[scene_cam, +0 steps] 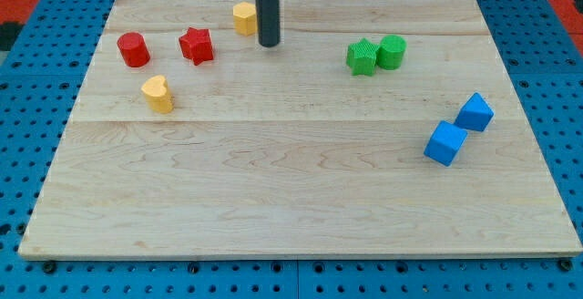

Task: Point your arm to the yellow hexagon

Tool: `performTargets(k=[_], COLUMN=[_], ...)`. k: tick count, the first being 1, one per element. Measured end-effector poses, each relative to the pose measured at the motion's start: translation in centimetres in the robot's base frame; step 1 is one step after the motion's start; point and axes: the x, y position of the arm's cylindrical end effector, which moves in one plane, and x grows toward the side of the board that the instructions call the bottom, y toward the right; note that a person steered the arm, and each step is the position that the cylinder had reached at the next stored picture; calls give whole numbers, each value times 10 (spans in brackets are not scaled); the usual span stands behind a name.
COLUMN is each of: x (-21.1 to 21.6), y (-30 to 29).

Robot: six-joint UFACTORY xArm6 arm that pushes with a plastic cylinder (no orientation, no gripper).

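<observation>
In the camera view, my tip point(269, 43) stood just to the view's right of the yellow hexagon point(244, 17), so close that touching could not be ruled out. The rig carried no fingers, only a plain rod, so no spread or pinch could be told. To point well, I judged a small, slow nudge leftward enough, stopping short so the block did not slide.

The tabletop point(291, 199) was pale planked wood, smooth-grained. Left of my tip sat a red star point(196, 45), a red cylinder point(133, 49) and a yellow heart-like block point(158, 93), all matte.
</observation>
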Motion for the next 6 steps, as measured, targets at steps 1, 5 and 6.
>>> performTargets(k=[1,5,6], x=[-11,15,-39], y=[-58,-4,-11])
